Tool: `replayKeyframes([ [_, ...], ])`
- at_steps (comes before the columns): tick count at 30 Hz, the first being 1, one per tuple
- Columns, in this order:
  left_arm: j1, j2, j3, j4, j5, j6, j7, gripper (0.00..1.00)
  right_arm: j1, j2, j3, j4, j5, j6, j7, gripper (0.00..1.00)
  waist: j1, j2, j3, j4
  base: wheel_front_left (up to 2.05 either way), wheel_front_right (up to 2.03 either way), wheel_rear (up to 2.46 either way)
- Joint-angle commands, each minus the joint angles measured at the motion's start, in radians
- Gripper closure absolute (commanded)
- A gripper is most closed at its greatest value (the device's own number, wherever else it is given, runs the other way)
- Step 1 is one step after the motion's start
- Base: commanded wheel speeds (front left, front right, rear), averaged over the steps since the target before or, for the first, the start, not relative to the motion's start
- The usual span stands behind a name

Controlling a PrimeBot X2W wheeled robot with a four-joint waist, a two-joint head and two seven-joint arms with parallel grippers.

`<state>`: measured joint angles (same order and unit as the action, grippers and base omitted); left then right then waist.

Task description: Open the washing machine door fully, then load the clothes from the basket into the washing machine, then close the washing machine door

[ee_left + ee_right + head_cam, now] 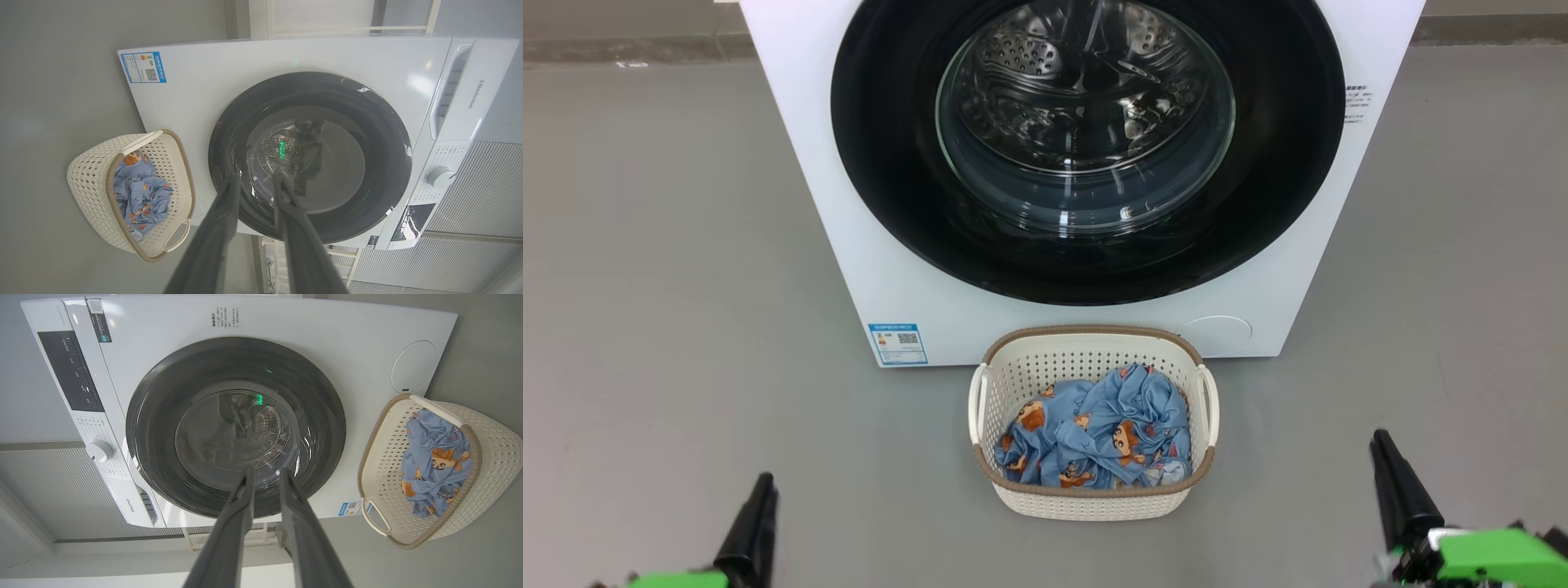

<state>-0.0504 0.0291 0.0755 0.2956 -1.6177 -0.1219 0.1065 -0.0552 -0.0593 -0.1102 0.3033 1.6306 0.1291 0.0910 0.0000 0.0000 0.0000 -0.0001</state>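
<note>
Glossy black-rimmed round washing machine door (890, 163) sits shut ahead of left gripper (257, 181) and right gripper (267, 473), both slightly parted, empty; between them, cream perforated plastic basket (1086, 500) holds blue cartoon-print clothes (1094, 433).

Glossy black-rimmed glass washing machine door (1086, 147); perforated plastic basket (1092, 498).

Scene lit brightly and evenly by soft light from above; shadows faint on grey floor (686, 245) around basket (1094, 333). Head view rendered sharp. White highlights and curved streaks reflected in glossy rim and glass of washing machine door (890, 163). Wrist views distorted by wide-angle lens: straight edges of washing machine (286, 57) bowed toward borders. Small green glint mirrored in glass. Left gripper (256, 179) and right gripper (266, 472) shown blurred near bottom edge.
</note>
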Motion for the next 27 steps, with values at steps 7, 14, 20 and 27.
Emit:
replayKeyframes([
  [7, -0.006, 0.001, -0.004, -0.012, 0.006, 0.0, -0.013, 0.0, -0.007, 0.0, 0.01, -0.01, -0.004, 0.0, -0.012, 0.0, 0.0015, 0.0, 0.0, 0.001, 0.0, 0.0, 0.0],
  [14, -0.011, 0.003, -0.012, -0.029, 0.017, -0.001, -0.032, 0.0, -0.016, 0.001, 0.025, -0.023, -0.012, 0.0, -0.034, 0.0, 0.0001, 0.0, 0.002, 0.001, 0.0, 0.0, 0.0],
  [20, -0.016, 0.007, -0.02, -0.044, 0.028, -0.001, -0.05, 0.0, -0.025, -0.002, 0.042, -0.038, -0.026, 0.0, -0.052, 0.0, 0.0001, 0.0, 0.003, 0.001, 0.0, 0.0, 0.0],
  [27, -0.023, 0.016, -0.032, -0.061, 0.048, -0.002, -0.073, 0.0, -0.035, -0.006, 0.061, -0.06, -0.045, 0.0, -0.072, 0.0, 0.0001, 0.0, 0.005, 0.001, 0.0, 0.0, 0.0],
])
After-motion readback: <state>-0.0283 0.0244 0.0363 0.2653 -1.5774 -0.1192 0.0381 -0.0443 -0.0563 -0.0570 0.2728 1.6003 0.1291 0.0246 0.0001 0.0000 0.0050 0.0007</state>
